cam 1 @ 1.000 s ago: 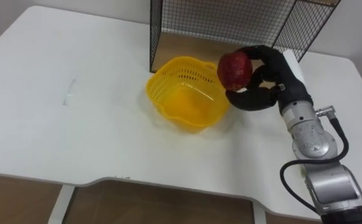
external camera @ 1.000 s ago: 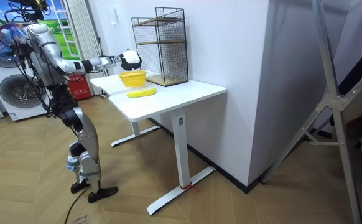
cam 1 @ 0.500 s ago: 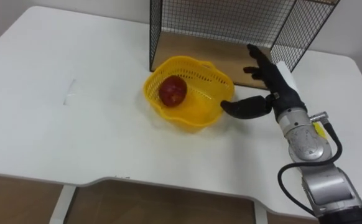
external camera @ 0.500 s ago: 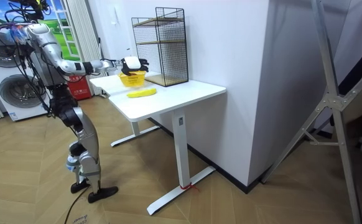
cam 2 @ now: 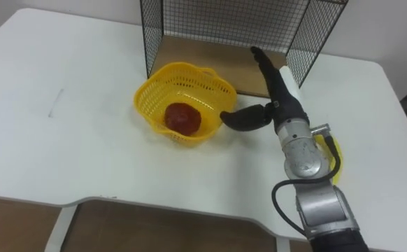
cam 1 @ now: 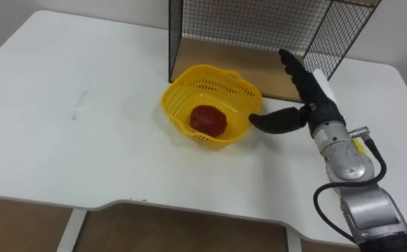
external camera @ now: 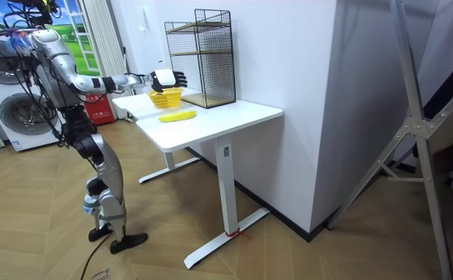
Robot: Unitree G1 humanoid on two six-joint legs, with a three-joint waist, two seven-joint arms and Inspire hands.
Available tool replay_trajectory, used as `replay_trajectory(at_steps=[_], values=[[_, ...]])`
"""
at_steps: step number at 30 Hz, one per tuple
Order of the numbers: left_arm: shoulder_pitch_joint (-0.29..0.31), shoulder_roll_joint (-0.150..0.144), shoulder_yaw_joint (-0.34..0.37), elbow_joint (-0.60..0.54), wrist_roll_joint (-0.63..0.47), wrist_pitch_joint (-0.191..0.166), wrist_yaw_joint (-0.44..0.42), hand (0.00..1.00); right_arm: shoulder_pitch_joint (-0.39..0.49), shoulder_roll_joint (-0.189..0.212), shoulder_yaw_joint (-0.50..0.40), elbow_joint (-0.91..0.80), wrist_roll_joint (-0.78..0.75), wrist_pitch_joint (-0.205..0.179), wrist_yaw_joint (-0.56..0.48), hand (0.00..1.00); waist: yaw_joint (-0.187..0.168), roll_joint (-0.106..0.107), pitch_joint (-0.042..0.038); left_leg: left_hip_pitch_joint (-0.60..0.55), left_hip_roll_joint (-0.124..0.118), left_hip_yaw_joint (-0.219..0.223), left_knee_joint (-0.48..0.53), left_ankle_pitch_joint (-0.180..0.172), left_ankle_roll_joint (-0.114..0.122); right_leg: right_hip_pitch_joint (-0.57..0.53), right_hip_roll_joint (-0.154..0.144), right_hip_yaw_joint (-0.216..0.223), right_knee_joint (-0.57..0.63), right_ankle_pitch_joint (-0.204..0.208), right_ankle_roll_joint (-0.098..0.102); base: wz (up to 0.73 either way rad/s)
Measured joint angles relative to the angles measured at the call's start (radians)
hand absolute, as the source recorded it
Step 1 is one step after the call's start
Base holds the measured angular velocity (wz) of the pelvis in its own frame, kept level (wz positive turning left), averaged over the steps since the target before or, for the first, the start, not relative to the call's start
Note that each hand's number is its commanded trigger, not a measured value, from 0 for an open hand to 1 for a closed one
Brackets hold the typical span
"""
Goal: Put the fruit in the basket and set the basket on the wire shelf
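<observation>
Left eye view: red fruit in yellow basket, frame centre, before wire shelf; right hand just right of it, fingers spread, empty. Room view: banana on table, outside basket. Fruit-loading judged half done; next calls for a grasp round the banana.

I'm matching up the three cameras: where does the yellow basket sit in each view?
Left eye view: basket near the centre, just in front of the shelf's left corner.
Right eye view: basket left of centre, before that same shelf corner.
Room view: basket small, upper left, on the table beside the shelf.
Shared landmark: the shelf.
</observation>
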Motion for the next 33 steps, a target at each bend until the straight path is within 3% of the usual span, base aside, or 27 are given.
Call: replay_trajectory(at_steps=[6,10,15,22,25,33], values=[[0.034,-0.001,0.01,0.0,0.0,-0.002,0.002,0.0,0.0,-0.001,-0.095,-0.055,0.14,-0.021,-0.1,0.0,-0.018,0.001,-0.0018,0.001,-0.001,0.003,0.0,0.0,0.0,0.0,0.007,0.002,0.001,0.0,0.0,0.0],[0.05,-0.004,0.029,-0.002,0.0,-0.009,0.019,0.0,0.0,-0.005,-0.164,-0.061,0.147,-0.043,-0.202,0.0,-0.019,0.005,-0.0016,0.002,0.0,0.005,0.0,0.0,0.0,0.0,0.009,0.006,0.001,0.0,0.0,0.0],[0.057,-0.007,0.049,-0.006,0.002,-0.014,0.028,0.0,0.0,-0.027,-0.21,-0.084,0.153,-0.046,-0.279,0.0,-0.046,0.013,-0.0024,0.001,-0.001,0.006,-0.003,0.0,0.0,-0.003,0.011,0.009,0.001,0.0,0.0,0.0],[0.061,-0.01,0.049,-0.02,0.001,-0.019,0.028,0.0,0.0,-0.039,-0.246,-0.098,0.157,-0.057,-0.326,0.0,-0.074,0.011,-0.0035,0.004,-0.001,0.01,-0.003,0.0,0.0,-0.002,0.012,0.011,0.001,0.0,0.0,-0.01],[0.06,-0.013,0.049,-0.019,0.0,-0.019,0.028,0.0,0.0,-0.04,-0.247,-0.095,0.166,-0.057,-0.333,0.0,-0.079,0.012,0.0003,0.015,0.0,0.02,-0.005,0.0,0.0,0.005,0.013,0.019,0.001,0.0,0.0,-0.08],[0.061,-0.016,0.048,-0.023,0.001,-0.007,0.016,0.0,-0.001,-0.059,-0.239,0.024,0.16,-0.041,-0.292,0.0,-0.091,0.001,0.0008,0.014,-0.001,0.022,-0.012,0.0,-0.001,0.003,0.013,0.02,0.003,0.0,0.0,0.0]])
